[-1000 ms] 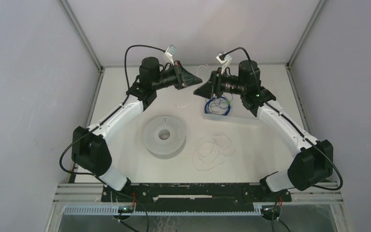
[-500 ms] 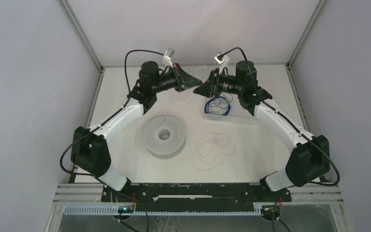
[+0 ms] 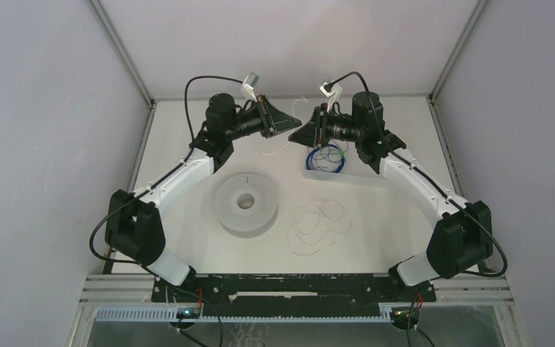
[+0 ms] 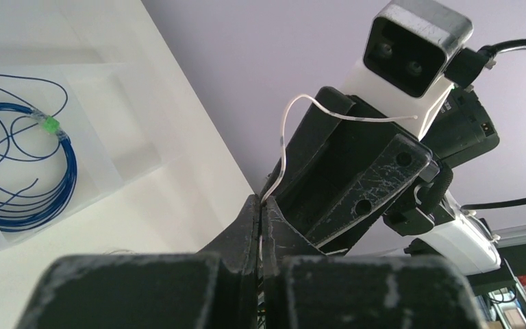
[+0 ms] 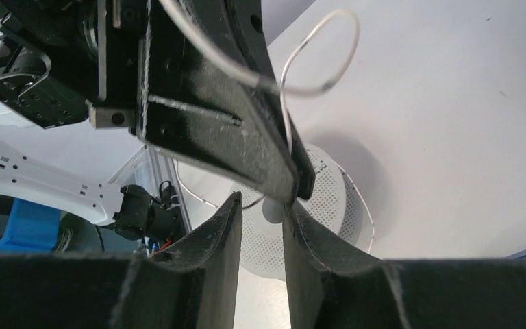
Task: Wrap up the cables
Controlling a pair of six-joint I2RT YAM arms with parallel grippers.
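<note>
Cables (image 3: pixel 319 223) lie in loose pale loops on the bench (image 3: pixel 376 217), right of the white spool (image 3: pixel 246 204). Beyond the spool, a raised strand (image 4: pixel 282 140) is pinched between the left fingers (image 4: pixel 243 229), which are pressed together. It arches over the right fingers (image 5: pixel 212 247), which stand narrowly apart.

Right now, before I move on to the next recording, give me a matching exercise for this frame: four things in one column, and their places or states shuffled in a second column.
Things:
1. blue cable
2. white spool
3. left gripper
4. right gripper

Places or states:
A. open, fingers apart
B. coiled in the clear tray
C. shut on a thin white cable
D. lying flat on the table

Pairs: 1-B, 2-D, 3-C, 4-A
</note>
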